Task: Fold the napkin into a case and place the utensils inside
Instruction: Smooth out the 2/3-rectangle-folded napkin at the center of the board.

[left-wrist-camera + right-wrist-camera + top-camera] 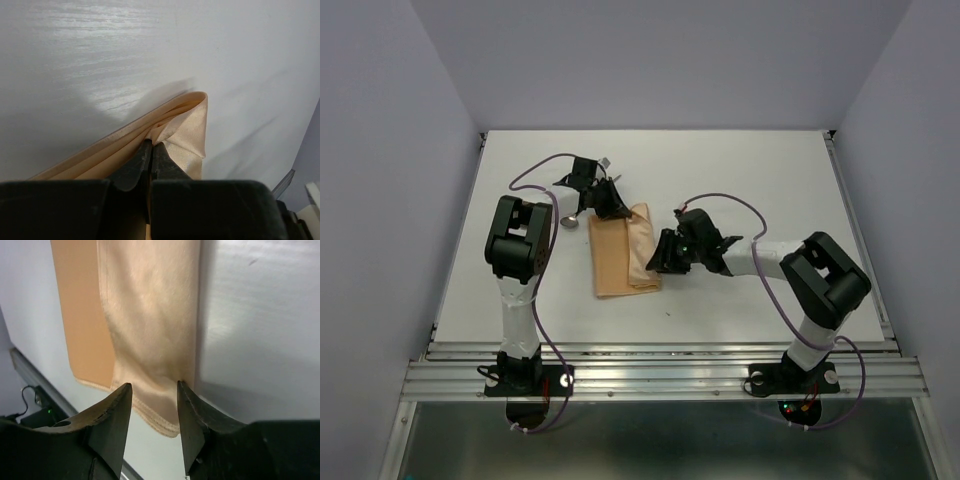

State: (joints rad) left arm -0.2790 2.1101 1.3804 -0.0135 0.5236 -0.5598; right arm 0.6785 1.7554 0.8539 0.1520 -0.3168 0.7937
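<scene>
lab bench: white table [750, 170], plain walls [380, 150]

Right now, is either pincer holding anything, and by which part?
Left pincer is shut on the napkin, pinching its folded layers by the far corner. Right pincer is open, straddling the napkin's near end, holding nothing.

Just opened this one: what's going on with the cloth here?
The peach napkin lies folded into a broad oblong on the table. The left claw is shut on its far corner. The right claw is open above the near end of the top flap, gripping nothing. A spoon lies to the left of the napkin's far end, not yet inside the cloth.
</scene>
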